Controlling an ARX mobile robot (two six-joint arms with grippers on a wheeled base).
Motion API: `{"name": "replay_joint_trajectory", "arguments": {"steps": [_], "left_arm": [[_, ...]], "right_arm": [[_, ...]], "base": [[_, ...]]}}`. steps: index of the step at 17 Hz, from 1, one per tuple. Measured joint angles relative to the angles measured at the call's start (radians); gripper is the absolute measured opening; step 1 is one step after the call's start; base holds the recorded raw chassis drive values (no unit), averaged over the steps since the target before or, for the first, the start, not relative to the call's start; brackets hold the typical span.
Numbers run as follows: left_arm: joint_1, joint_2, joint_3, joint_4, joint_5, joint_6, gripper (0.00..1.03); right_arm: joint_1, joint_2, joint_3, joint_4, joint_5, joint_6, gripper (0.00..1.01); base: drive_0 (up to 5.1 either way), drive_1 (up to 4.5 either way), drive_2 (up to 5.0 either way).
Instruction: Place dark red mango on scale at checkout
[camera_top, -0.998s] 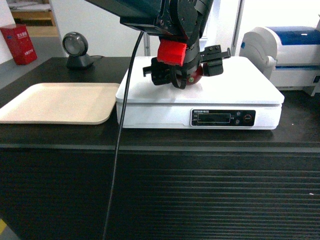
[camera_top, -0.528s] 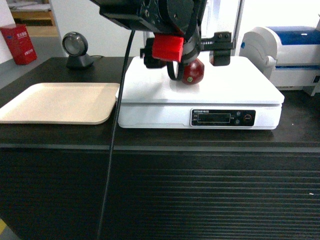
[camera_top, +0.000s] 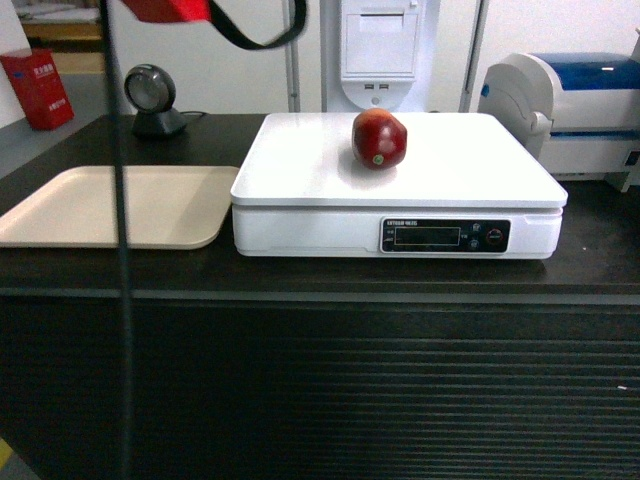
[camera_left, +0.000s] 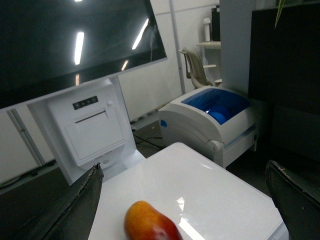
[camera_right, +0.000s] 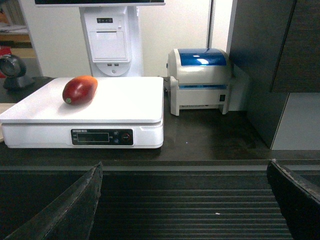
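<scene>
Since half a second ago my left gripper (camera_left: 182, 200) has lifted off; its jaws stand wide, released. The dark red mango (camera_top: 379, 139) lies on the scale (camera_top: 470, 170), below and ahead of it. My right gripper (camera_right: 185, 200), also spread, waits well back before the checkout (camera_top: 320, 390).

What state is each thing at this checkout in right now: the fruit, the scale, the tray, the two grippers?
dark red mango: lying free on the scale
scale: carries only the mango; display unreadable
beige tray: nothing on it
left gripper: open, above the scale
right gripper: open, holding nothing
</scene>
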Motion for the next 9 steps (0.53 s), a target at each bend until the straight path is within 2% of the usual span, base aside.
{"name": "replay_joint_trajectory", "arguments": {"steps": [1, 3, 4, 6, 7, 8, 9], "left_arm": [[0.044, -0.068, -0.051, -0.024, 0.057, -0.013, 0.98], [0.144, -0.155, -0.111, -0.162, 0.214, -0.110, 0.98], [0.193, -0.185, -0.133, -0.223, 0.234, -0.149, 0.98], [0.305, -0.266, -0.200, -0.285, 0.218, -0.179, 0.98], [0.367, -0.324, -0.247, -0.289, 0.188, -0.181, 0.98], [0.419, -0.381, -0.290, -0.285, 0.170, -0.175, 0.98], [0.473, -0.446, -0.351, -0.260, 0.127, -0.148, 0.98]], "right_arm": [[0.000, 0.000, 0.000, 0.000, 0.000, 0.000, 0.98], [0.000, 0.000, 0.000, 0.000, 0.000, 0.000, 0.98], [0.000, 0.000, 0.000, 0.000, 0.000, 0.000, 0.98], [0.000, 0.000, 0.000, 0.000, 0.000, 0.000, 0.98], [0.000, 0.000, 0.000, 0.000, 0.000, 0.000, 0.98], [0.000, 0.000, 0.000, 0.000, 0.000, 0.000, 0.98], [0.000, 0.000, 0.000, 0.000, 0.000, 0.000, 0.98]], "base": [[0.0, 0.00, 0.0], [0.0, 0.00, 0.0], [0.0, 0.00, 0.0], [0.0, 0.00, 0.0], [0.0, 0.00, 0.0], [0.0, 0.00, 0.0], [0.0, 0.00, 0.0]]}}
